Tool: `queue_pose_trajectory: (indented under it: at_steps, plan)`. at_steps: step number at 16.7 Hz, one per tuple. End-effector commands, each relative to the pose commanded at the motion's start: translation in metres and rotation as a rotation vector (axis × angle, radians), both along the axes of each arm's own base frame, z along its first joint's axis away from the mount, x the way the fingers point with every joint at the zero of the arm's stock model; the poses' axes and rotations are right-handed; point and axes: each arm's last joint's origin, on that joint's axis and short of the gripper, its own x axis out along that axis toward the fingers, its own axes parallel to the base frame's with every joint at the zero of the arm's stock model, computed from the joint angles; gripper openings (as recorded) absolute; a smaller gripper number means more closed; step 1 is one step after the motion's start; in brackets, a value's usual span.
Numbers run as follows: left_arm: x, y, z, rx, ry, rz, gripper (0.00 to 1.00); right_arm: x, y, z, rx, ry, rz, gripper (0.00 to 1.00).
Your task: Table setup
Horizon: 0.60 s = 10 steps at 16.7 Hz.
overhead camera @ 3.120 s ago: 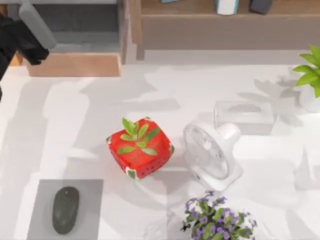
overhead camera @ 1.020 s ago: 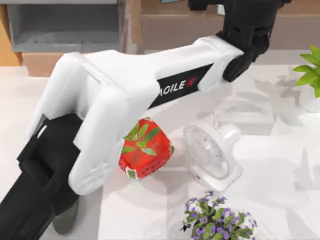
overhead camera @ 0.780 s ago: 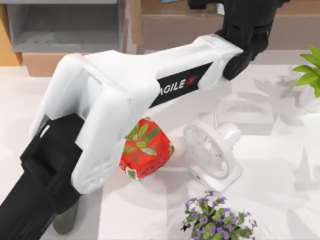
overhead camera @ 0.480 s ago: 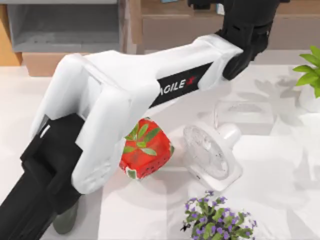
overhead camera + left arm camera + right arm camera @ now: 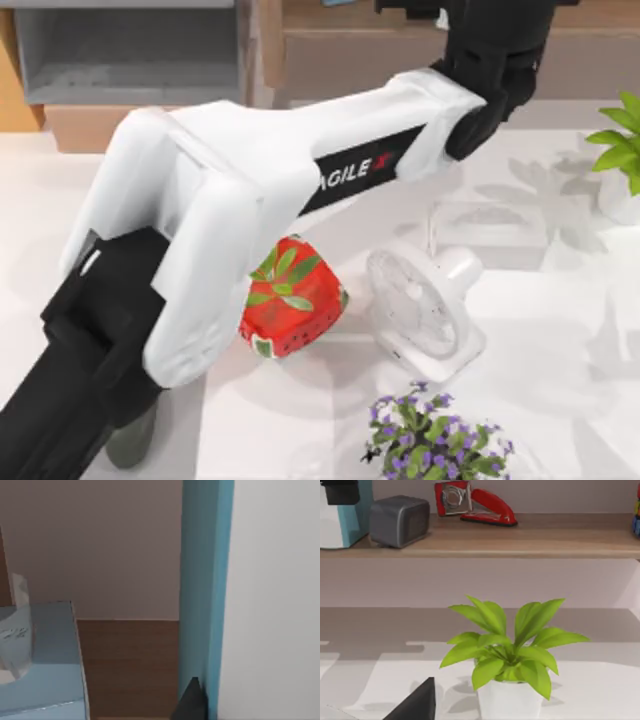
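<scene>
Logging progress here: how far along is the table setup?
Done: nothing clearly placed yet. In hand: the left gripper is at the blue-and-white box on the shelf; grasp unconfirmed. Left: probably bringing it down to the table near the fan. The right gripper idles facing the green plant.

Bright, even light over the white table [image 5: 560, 330]; soft-edged grey shadows of leaves and the arm [image 5: 250, 200] fall across it, densest far right near the plant [image 5: 622, 140]; no harsh glare; all views slightly soft; the left wrist view is blurred at close range; the shelf [image 5: 520, 535] is evenly lit.
</scene>
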Motion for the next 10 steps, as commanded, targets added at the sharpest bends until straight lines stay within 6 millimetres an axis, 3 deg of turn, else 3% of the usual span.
queue_pose_trajectory:
  at_steps: [2,10]
  plan:
    - [0.0000,0.0000,0.0000,0.000,0.000,0.000,0.00,0.0000,0.0000,0.0000,0.000,0.000,0.000,1.00]
    - [-0.0017,-0.0016,0.0008,0.000,-0.001,-0.004,0.00,0.0000,0.0000,0.0000,0.000,0.000,0.000,1.00]
